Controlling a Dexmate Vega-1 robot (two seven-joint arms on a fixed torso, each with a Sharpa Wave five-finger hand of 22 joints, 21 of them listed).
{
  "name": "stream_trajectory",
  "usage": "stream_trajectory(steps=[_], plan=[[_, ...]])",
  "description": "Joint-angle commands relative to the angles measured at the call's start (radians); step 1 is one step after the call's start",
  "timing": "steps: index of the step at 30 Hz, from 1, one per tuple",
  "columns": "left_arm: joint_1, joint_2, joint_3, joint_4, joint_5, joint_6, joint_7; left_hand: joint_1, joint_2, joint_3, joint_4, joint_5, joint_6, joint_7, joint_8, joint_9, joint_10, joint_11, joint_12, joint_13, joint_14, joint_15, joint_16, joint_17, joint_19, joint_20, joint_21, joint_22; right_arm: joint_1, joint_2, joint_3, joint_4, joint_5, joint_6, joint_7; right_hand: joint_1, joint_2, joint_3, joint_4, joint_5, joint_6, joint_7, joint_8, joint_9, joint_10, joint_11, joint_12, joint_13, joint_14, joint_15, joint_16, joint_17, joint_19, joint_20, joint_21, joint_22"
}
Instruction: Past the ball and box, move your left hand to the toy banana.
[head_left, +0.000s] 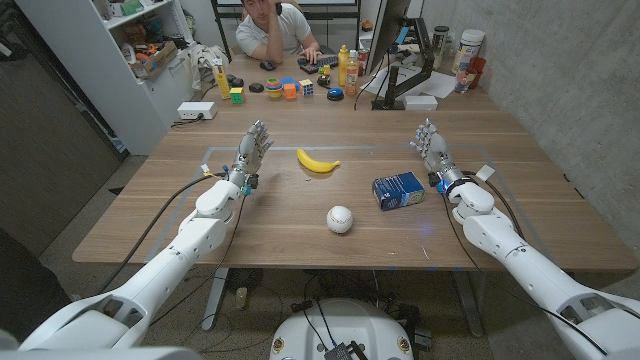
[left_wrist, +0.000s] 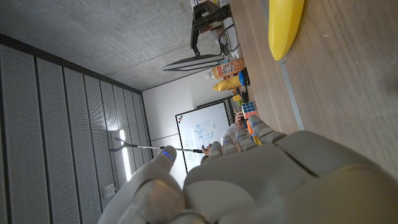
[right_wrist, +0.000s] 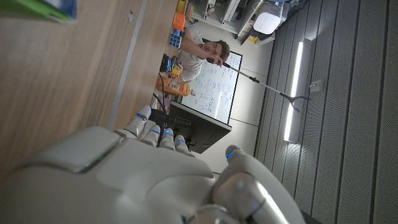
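Both hands empty; left hand (head_left: 252, 147) near toy banana (head_left: 316, 161).

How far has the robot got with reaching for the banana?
Nearly there. The left robot hand is already farther back than the ball and the box, level with the banana. It holds nothing, and a gap of bare table still separates it from the banana.

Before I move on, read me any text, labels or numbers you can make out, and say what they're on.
No text can be read.
Blue box: pale print on its side, too small to read.
Bottles at the far end of the table: labels blurred.
Whiteboard: writing too small to read.
Banana and ball: no readable marking.
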Motion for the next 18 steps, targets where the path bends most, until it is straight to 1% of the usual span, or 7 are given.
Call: stream_trajectory(steps=[1,5,7,9,10,15,18], plan=[[-0.024,-0.018,0.008,0.042,0.006,-0.014,-0.012,0.002,0.113,0.006,0.000,0.006,-0.055,-0.001,0.005,0.001,-0.095,-0.001,0.007,0.005,-0.094,-0.013,0.007,0.005,-0.008,-0.047,0.003,0.005,0.012,0.047,0.051,0.036,-0.045,-0.019,0.042,0.000,0.119,0.007,-0.001,0.007,-0.006,0.000,0.004,0.003,-0.009,0.000,0.006,0.003,-0.027,-0.015,0.004,0.002,-0.080,-0.113,0.003,0.004],[-0.023,-0.026,0.007,0.048,0.015,-0.037,-0.002,0.002,0.113,0.005,0.000,0.006,-0.055,-0.002,0.006,0.001,-0.094,-0.002,0.007,0.005,-0.093,-0.014,0.008,0.005,-0.007,-0.046,0.002,0.005,0.007,0.059,0.070,0.035,-0.062,-0.022,0.051,0.000,0.119,0.006,-0.001,0.007,-0.007,0.000,0.004,0.003,-0.009,-0.001,0.006,0.003,-0.027,-0.014,0.004,0.002,-0.079,-0.113,0.001,0.004],[-0.011,-0.035,0.005,0.039,0.052,-0.073,0.056,0.008,0.107,0.008,-0.006,0.007,0.005,-0.028,0.024,0.001,-0.036,-0.015,0.024,0.004,-0.048,-0.021,0.019,0.000,0.036,0.009,0.009,0.004,0.002,0.065,0.080,0.034,-0.068,-0.023,0.054,0.000,0.119,0.006,-0.001,0.007,-0.006,0.000,0.004,0.003,-0.009,-0.001,0.006,0.003,-0.027,-0.014,0.004,0.002,-0.079,-0.113,0.001,0.004],[0.001,-0.038,0.003,0.019,0.092,-0.093,0.119,0.017,0.100,0.013,-0.014,0.012,0.058,-0.066,0.033,0.000,0.014,-0.027,0.031,0.003,-0.004,-0.025,0.027,-0.006,0.078,0.047,0.014,0.003,-0.001,0.070,0.089,0.032,-0.073,-0.027,0.056,0.000,0.119,0.006,-0.001,0.007,-0.006,0.000,0.004,0.003,-0.009,-0.001,0.006,0.003,-0.027,-0.014,0.004,0.002,-0.078,-0.113,0.000,0.004],[0.002,-0.041,0.002,0.019,0.100,-0.106,0.129,0.020,0.097,0.015,-0.016,0.014,0.089,-0.083,0.041,0.000,0.032,-0.030,0.033,0.003,0.011,-0.024,0.028,-0.008,0.088,0.054,0.013,0.003,-0.002,0.072,0.092,0.033,-0.076,-0.027,0.058,0.000,0.119,0.006,-0.001,0.007,-0.006,-0.001,0.004,0.003,-0.009,-0.001,0.006,0.003,-0.027,-0.015,0.003,0.002,-0.079,-0.114,-0.001,0.004],[0.006,-0.037,-0.001,-0.004,0.125,-0.121,0.158,0.022,0.093,0.016,-0.017,0.017,0.108,-0.099,0.041,0.000,0.058,-0.036,0.036,0.002,0.028,-0.025,0.029,-0.009,0.102,0.055,0.013,0.003,-0.005,0.086,0.110,0.041,-0.086,-0.027,0.069,0.000,0.119,0.006,-0.001,0.007,-0.006,-0.001,0.004,0.003,-0.009,-0.003,0.006,0.003,-0.027,-0.014,0.003,0.002,-0.078,-0.114,-0.003,0.004],[0.008,-0.034,0.005,-0.021,0.199,-0.132,0.233,0.023,0.088,0.016,-0.019,0.018,0.120,-0.106,0.041,0.000,0.072,-0.037,0.037,0.002,0.038,-0.012,0.029,-0.009,0.113,0.054,0.014,0.003,-0.004,0.095,0.117,0.047,-0.091,-0.026,0.078,0.000,0.119,0.006,-0.001,0.007,-0.006,0.000,0.005,0.003,-0.010,-0.003,0.006,0.003,-0.026,-0.015,0.003,0.002,-0.077,-0.114,-0.004,0.004]])
